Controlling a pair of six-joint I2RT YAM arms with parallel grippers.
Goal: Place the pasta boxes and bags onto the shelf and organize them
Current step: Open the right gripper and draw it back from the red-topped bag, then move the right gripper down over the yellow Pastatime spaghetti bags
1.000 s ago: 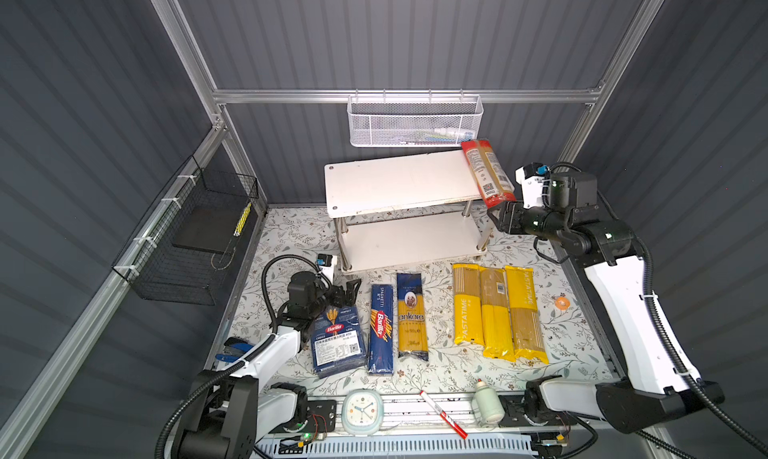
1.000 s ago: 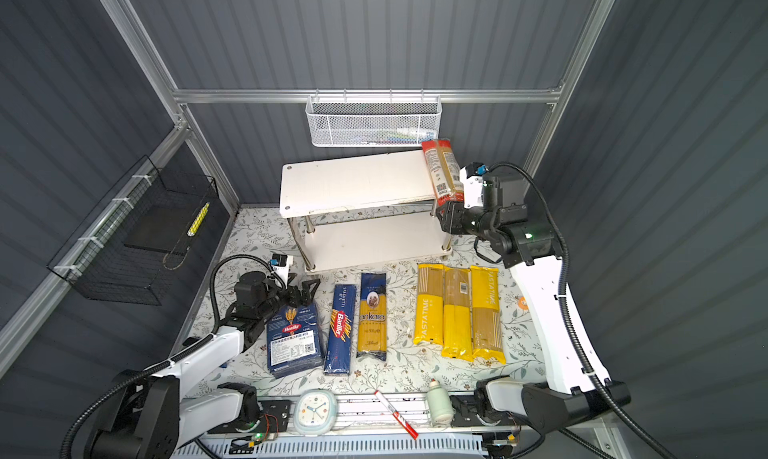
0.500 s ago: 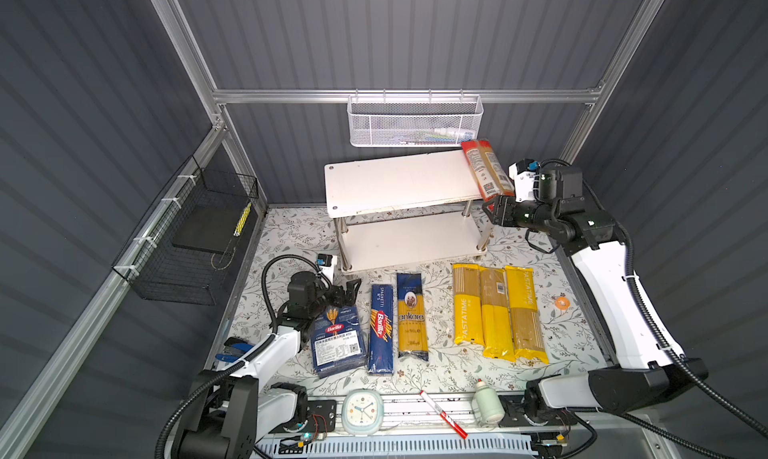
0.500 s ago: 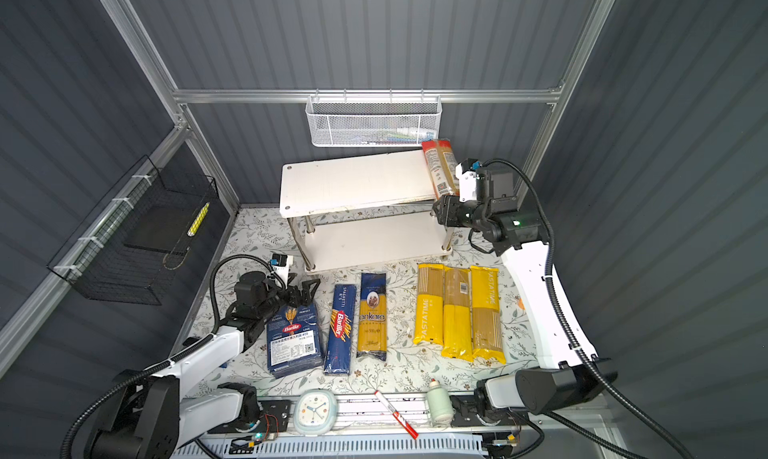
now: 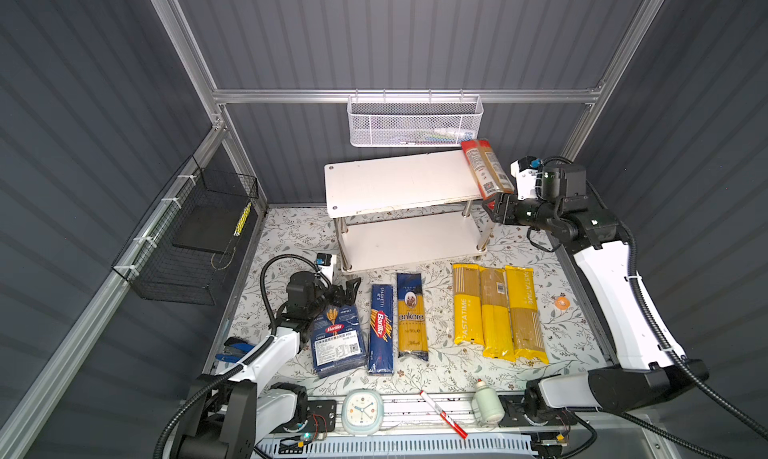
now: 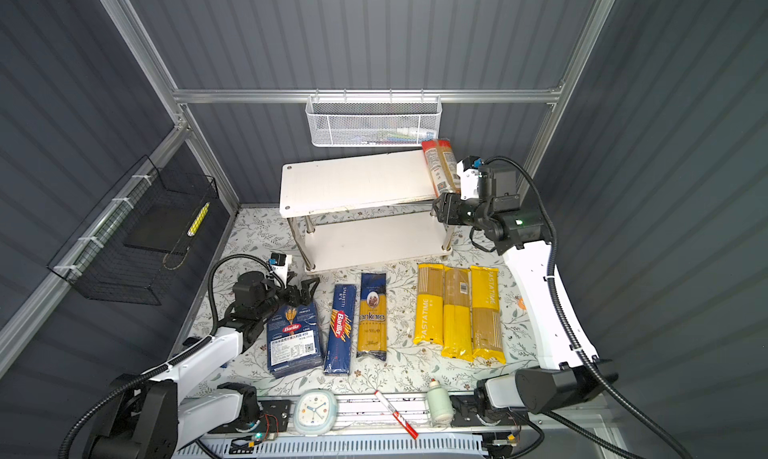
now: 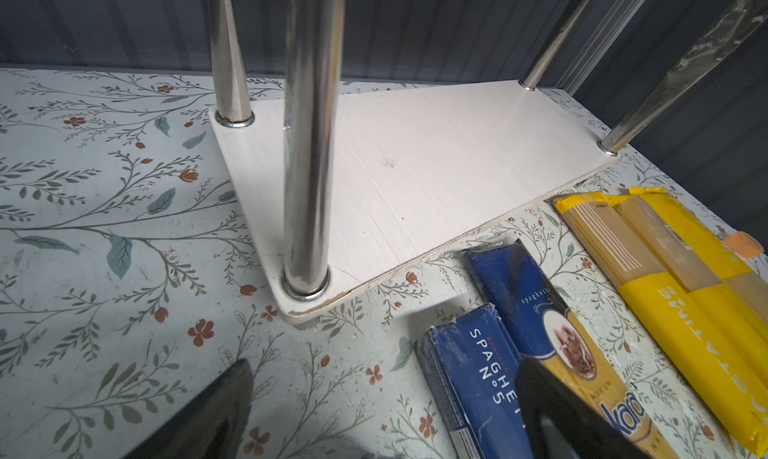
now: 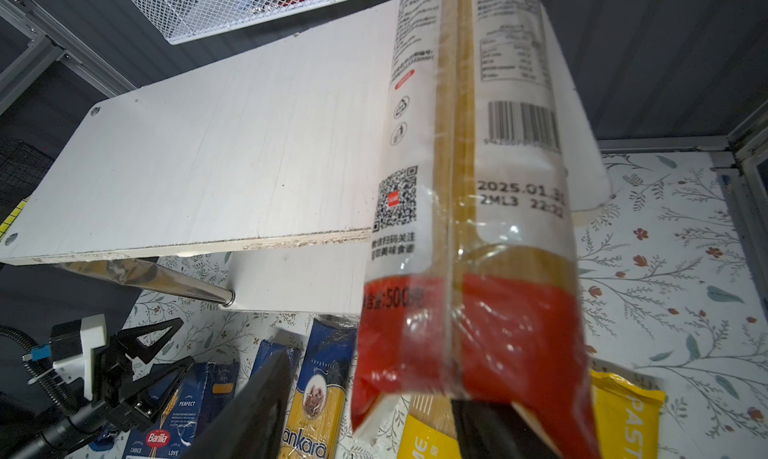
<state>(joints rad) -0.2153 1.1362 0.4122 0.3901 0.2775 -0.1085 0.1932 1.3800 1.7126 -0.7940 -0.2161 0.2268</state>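
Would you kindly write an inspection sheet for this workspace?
Surface: floral mat.
Job's things: red bag lies on the shelf, top board's right end, overhanging the front; lower board bare; wide Barilla box, narrow Barilla box, ankara bag, three Pastatime bags on the mat.
Clutter: clock, marker, bottle along the front rail; orange disc on mat.
Grippers: left gripper open, beside wide Barilla box; right gripper open around the red bag's front end.
Cables: black cables loop at both arms.
Surroundings: white mesh basket, rear wall; black wire basket, left wall.

Two pasta boxes [image 5: 337, 340], five bags [image 5: 411, 319], one shelf [image 5: 395, 178].
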